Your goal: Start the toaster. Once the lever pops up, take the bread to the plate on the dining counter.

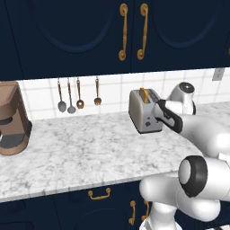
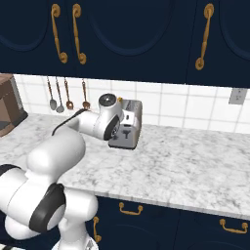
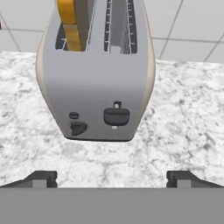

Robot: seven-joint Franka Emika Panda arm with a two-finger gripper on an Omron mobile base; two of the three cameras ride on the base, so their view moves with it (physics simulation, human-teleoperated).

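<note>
Hand view: the jaws are standing wide apart, holding nothing, facing the toaster (image 3: 95,78) on the marble bench (image 3: 183,113). The lever (image 3: 116,116) is sitting low, centre-right; bread (image 3: 69,22) is poking from the left slot. Advice: centre one fingertip above the lever, pressing straight down

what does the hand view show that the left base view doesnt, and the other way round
Hand view alone: the toaster's black lever, plus two open fingers low down. Left base view alone: the brown coffee machine, hanging spoons and navy cabinets. Both: the toaster, the bread in one slot, the marble counter.
</note>
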